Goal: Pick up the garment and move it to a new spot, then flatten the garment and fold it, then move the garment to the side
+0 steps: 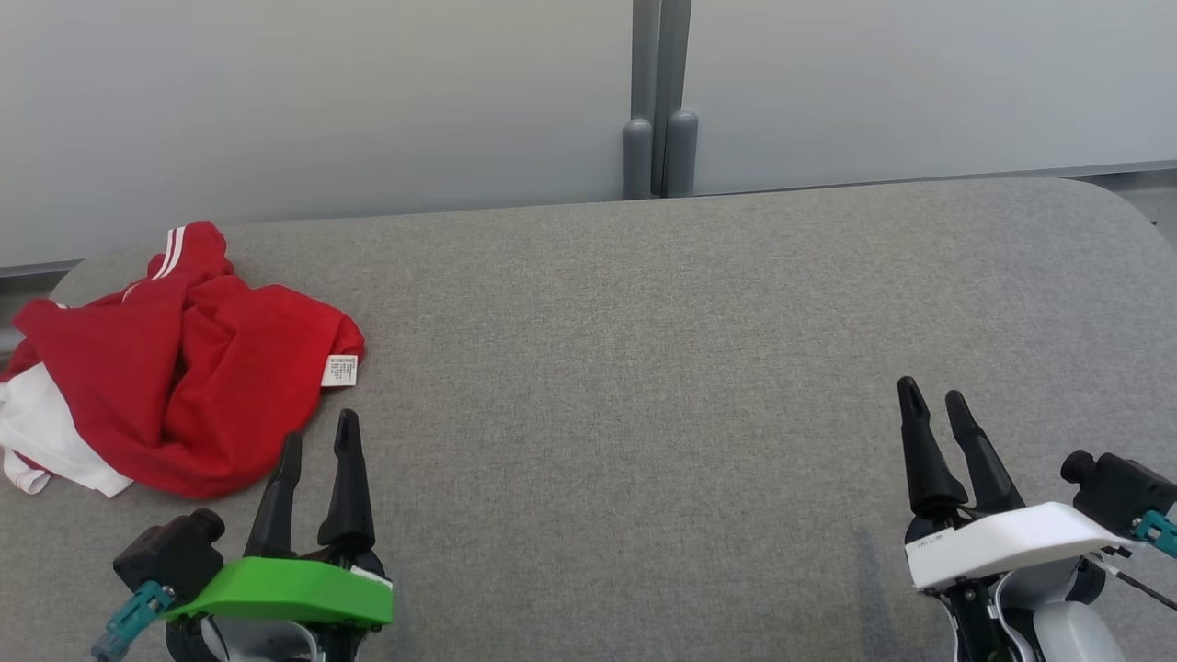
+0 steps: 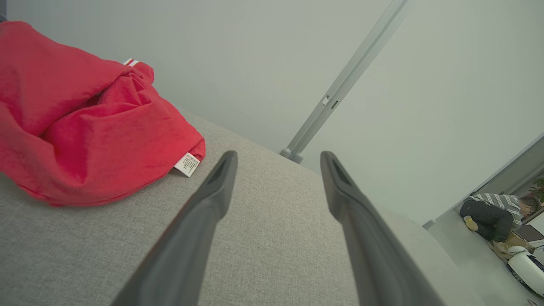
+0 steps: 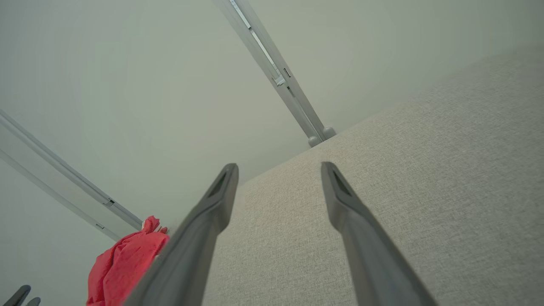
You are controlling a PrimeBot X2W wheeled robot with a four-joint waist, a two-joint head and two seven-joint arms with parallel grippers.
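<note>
The red garment lies in a crumpled heap at the far left end of the grey fabric-covered table, close to its rounded back corner; a white part of it spills out at the heap's left edge, two white stripes show on a fold at the top, and a small white care label sticks out on the right side, resting on the table. The left gripper, the one under the green cover, sits just beside the heap's near right edge; its two dark fingers are spread apart and point away from the robot, their tips near the label but clear of the cloth. In the left wrist view the grey table fabric shows between those fingers, and the garment sits up and to the left of them. The right gripper, under a white cover, is over the right part of the table, well apart from the garment; its fingers are likewise spread, with grey fabric between them. Behind the table stands a pale wall, its panels joined by a grey post near the middle of the back edge. In the left wrist view, far off past the table's end, a person in a striped top crouches low near the floor.
</note>
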